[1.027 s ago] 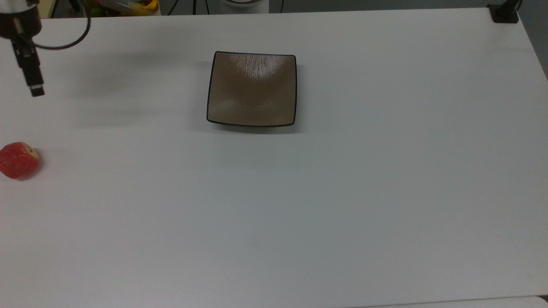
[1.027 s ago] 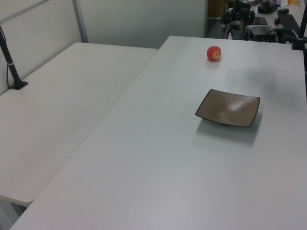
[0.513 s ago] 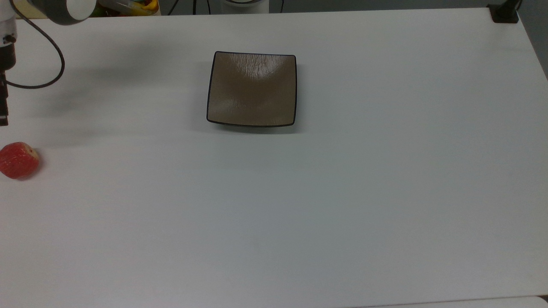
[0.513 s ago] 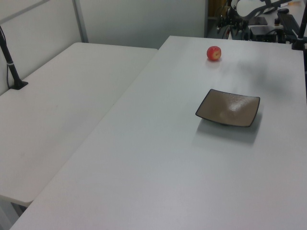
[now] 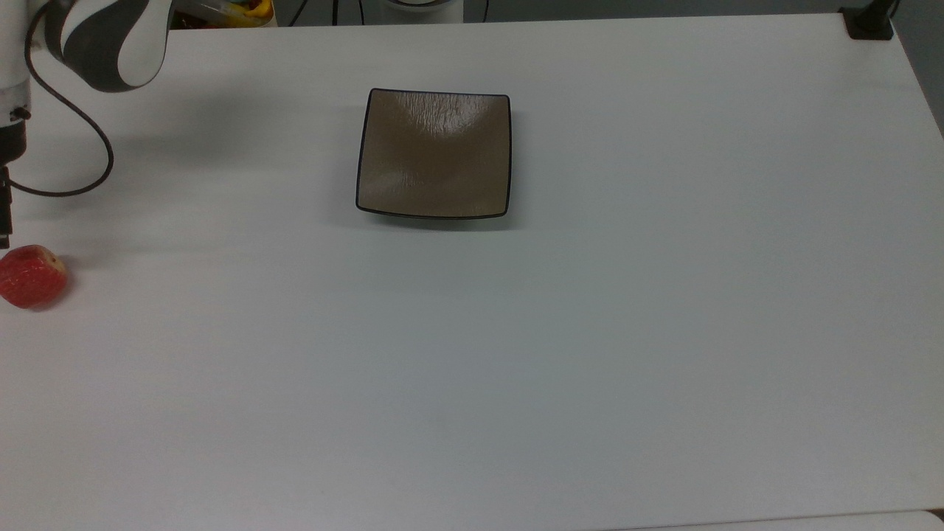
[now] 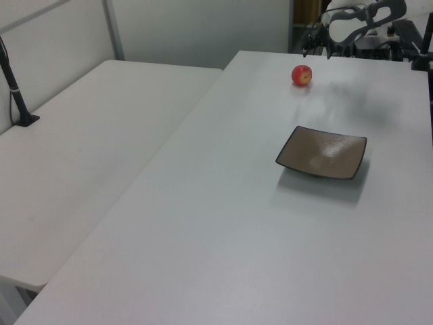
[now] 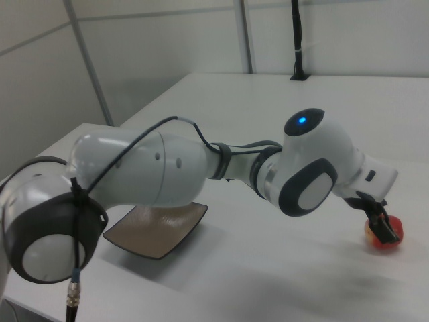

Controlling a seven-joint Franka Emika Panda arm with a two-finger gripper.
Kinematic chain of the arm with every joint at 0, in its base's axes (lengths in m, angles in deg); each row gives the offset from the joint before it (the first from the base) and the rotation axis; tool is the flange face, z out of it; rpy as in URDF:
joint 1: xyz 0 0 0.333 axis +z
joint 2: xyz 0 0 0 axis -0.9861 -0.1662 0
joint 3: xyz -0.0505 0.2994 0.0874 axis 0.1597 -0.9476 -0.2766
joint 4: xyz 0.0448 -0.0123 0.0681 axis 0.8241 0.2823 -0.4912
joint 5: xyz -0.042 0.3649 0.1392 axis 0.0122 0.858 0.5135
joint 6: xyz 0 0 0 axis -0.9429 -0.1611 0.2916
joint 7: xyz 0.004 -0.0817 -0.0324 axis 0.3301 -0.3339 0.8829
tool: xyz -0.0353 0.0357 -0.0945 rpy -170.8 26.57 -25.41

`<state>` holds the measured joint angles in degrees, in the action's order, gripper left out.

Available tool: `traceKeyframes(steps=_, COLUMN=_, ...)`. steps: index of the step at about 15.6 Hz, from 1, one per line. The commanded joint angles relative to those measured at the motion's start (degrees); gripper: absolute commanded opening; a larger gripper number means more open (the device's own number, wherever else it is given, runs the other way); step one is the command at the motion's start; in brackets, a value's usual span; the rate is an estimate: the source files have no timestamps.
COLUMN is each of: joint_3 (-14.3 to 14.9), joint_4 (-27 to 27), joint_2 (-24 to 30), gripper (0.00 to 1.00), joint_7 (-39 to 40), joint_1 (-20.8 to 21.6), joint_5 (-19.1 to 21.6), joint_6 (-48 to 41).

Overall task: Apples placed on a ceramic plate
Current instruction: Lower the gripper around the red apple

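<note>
A small red apple (image 5: 31,276) lies on the white table (image 5: 590,332) at the top view's far left; it also shows far back in the left view as the apple (image 6: 302,74). The square brown ceramic plate (image 5: 434,153) sits empty near the table's middle back, well apart from the apple. My gripper (image 5: 4,217) hangs at the top view's left edge, just above the apple. In the right view the gripper (image 7: 381,225) is right at the apple (image 7: 400,231), partly covering it, and the plate (image 7: 157,235) lies behind my arm.
My white arm (image 7: 201,168) stretches across the right view's middle. A black cable (image 5: 81,140) loops beside the wrist. A black post base (image 5: 869,22) stands at the top view's far right corner. A second white table (image 6: 81,156) adjoins on the left view's left.
The gripper has travelled down the top view's left edge, from well behind the apple to just above it. The arm's elbow swung into the top left corner. Apple and plate stayed put.
</note>
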<state>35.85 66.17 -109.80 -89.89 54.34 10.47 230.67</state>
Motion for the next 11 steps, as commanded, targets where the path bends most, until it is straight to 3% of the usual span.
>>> traceKeyframes(steps=1, joint_3=0.16, joint_4=-3.8, joint_2=-3.42, gripper=1.0, joint_7=-1.05, joint_1=0.07, joint_5=-1.39, joint_6=0.84)
traceKeyframes(steps=11, joint_3=-0.63, joint_4=-6.27, joint_2=-6.41, gripper=1.0, joint_7=-1.05, joint_1=0.87, joint_5=-1.83, joint_6=2.07)
